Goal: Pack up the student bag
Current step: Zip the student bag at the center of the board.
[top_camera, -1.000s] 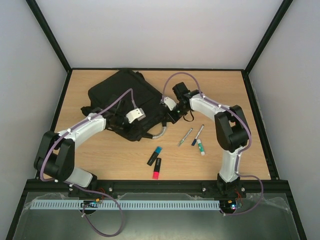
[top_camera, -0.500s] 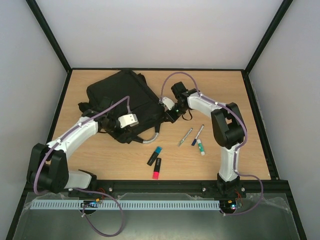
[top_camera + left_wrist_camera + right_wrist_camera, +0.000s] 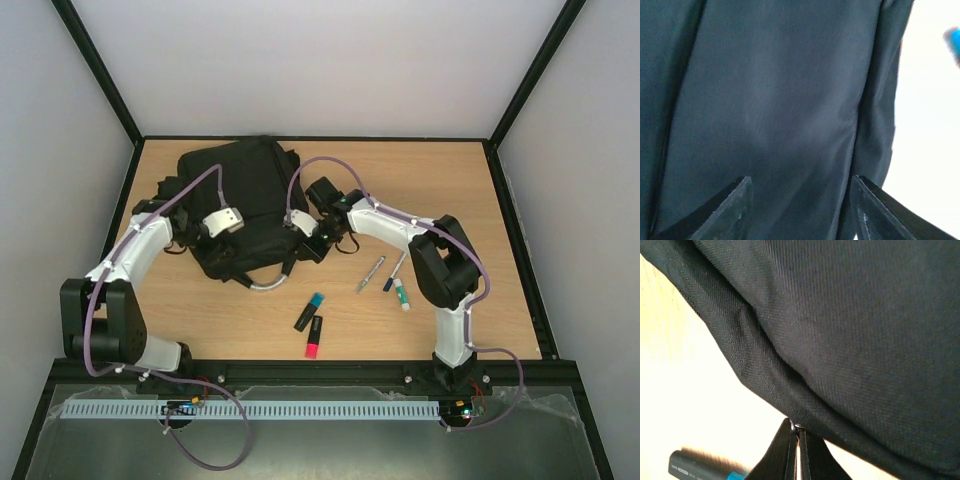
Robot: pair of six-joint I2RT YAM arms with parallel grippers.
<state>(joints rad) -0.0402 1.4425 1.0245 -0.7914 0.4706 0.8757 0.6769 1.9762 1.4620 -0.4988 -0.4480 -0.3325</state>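
Observation:
The student bag (image 3: 240,195), a large black backpack, lies at the back left of the table with its grey top handle (image 3: 268,283) looping toward me. My left gripper (image 3: 222,236) hovers over the bag's left half. In the left wrist view it (image 3: 802,179) is open, with only black fabric (image 3: 770,100) below and nothing between its fingers. My right gripper (image 3: 303,243) is at the bag's right edge. In the right wrist view it (image 3: 799,427) is shut on a small metal zip pull (image 3: 798,426) at the bag's seam (image 3: 790,390).
Two pens (image 3: 370,274) (image 3: 397,268) and a green-capped marker (image 3: 401,293) lie right of the bag. A black highlighter with a blue cap (image 3: 309,311) and a pink one (image 3: 314,337) lie nearer the front edge. Black frame rails border the table.
The bag has been pulled left and turned, handle now pointing at me. My left gripper has opened and moved back left. My right arm followed the bag leftward, still shut.

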